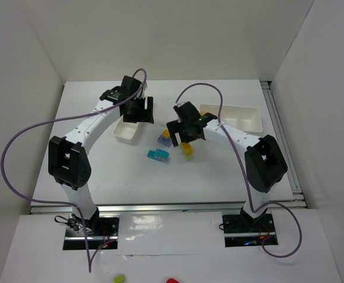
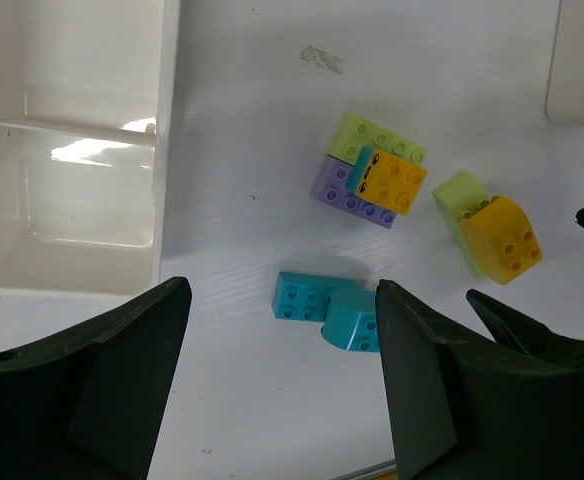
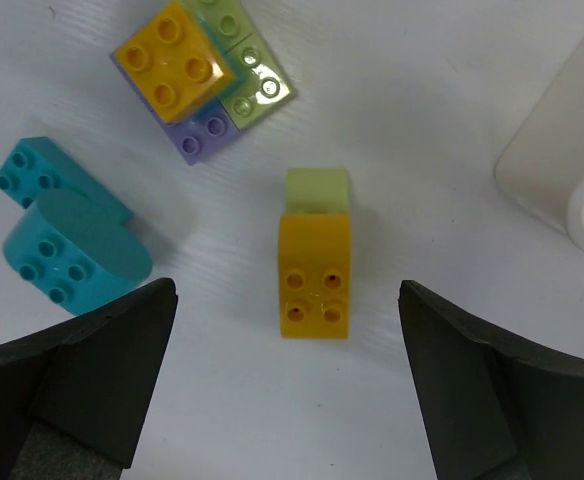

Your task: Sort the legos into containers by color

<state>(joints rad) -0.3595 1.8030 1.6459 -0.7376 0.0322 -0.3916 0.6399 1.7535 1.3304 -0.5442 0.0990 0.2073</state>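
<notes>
The right hand [image 3: 288, 310] is released and holds nothing; its two dark fingers [image 3: 102, 370] stand wide apart, and the wrist view shows a yellow lego [image 3: 315, 275] between them, on top of a pale green lego [image 3: 317, 190] that sticks out at its far end, and I judge the two are pressed together. These bricks look like hard, smooth plastic, so they are probably very light and stiff, not fragile, but a little slippery; I would close on the two flat long sides of the yellow one, low on the walls, and not on the studded face or the rounded end, where the pads can slide off. If the green one comes up with it, the pair may need to be separated before sorting. To the left lie two cyan legos [image 3: 67, 240], touching each other, one with a curved back; farther away is a small stack with a yellow lego [image 3: 167, 60] on top of a purple one [image 3: 197, 135] and another pale green one [image 3: 257, 85]; such stacks can shift or split when they are pushed. The edge of the right container [image 3: 562, 170] is near, on the right. The left hand [image 2: 278, 300] is also released and empty, above the surface just beside the left container [image 2: 162, 150], whose visible compartments hold no bricks.
</notes>
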